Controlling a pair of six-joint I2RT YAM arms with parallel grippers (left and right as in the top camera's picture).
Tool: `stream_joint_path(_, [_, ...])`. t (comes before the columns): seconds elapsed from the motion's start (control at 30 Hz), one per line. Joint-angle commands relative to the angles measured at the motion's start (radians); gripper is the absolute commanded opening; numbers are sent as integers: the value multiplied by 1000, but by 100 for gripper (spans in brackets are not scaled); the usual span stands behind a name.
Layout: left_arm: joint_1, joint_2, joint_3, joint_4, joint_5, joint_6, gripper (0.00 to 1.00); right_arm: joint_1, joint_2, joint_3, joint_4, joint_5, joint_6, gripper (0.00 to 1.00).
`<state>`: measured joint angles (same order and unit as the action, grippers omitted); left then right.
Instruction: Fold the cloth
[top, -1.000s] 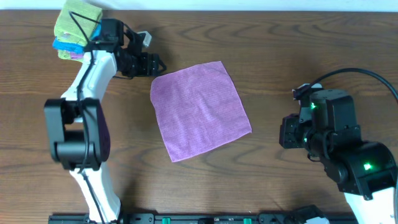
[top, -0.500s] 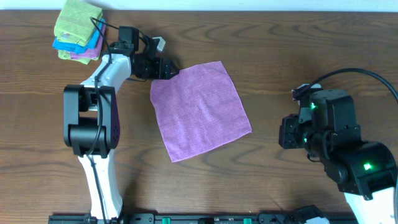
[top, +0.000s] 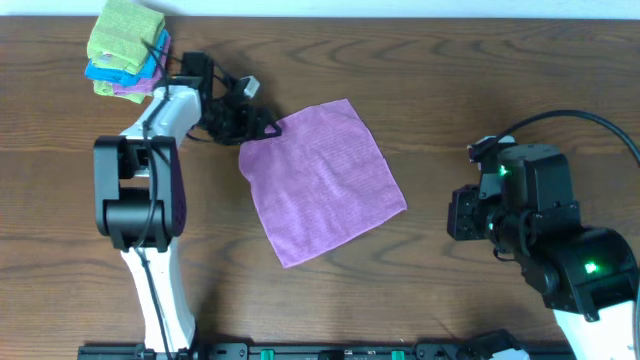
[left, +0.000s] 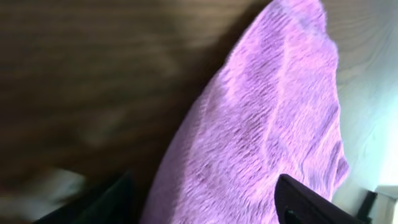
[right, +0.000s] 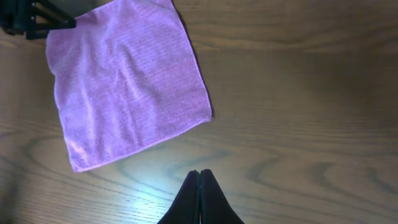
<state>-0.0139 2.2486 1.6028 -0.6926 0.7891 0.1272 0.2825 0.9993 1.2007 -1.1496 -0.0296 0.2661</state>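
Left gripper sits at the upper-left corner of the cloth. In the left wrist view its two dark fingers stand wide apart with lilac fabric lying between them, so the jaws are spread around the corner and not clenched on it.

The cloth is a plain lilac square, spread out in a single layer near the middle of the table. It is turned slightly, so one corner points towards the far edge and another towards the near edge. Fine parallel ribs run across its surface, and a few soft wrinkles show in the right wrist view. Its edges are nearly straight, with a thin hem. At the corner by the left gripper the fabric rises in a low hump off the wood, as the close left wrist view shows; the rest lies flat.

Further out, on the far left of the dark wooden table, is a stack of folded cloths, green on top with blue beneath, well apart from the lilac one. The right gripper is held above bare wood to the right of the cloth, clear of it, with its fingers pressed together on nothing.
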Motion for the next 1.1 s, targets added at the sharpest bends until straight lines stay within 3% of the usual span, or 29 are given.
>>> stream_joint_path(0.0, [44,30,-16,-48,-59,8,73,-6,-5,2,-8,-10,-12,1])
stream_joint_path(0.4, [70,28,-16,-219,-13,83,66,-6,-5,2,-10,-14,-12,1])
stream_joint_path(0.53, [77,28,-16,-282,-18,128,57,-6,-5,2,-11,-31,-13,2])
stream_joint_path(0.8, [79,13,7,-372,-142,128,45,-6,-5,2,-10,-31,-13,1])
stream_joint_path(1.07, [79,-56,94,-484,-229,119,38,-6,-5,2,-10,-31,-13,2])
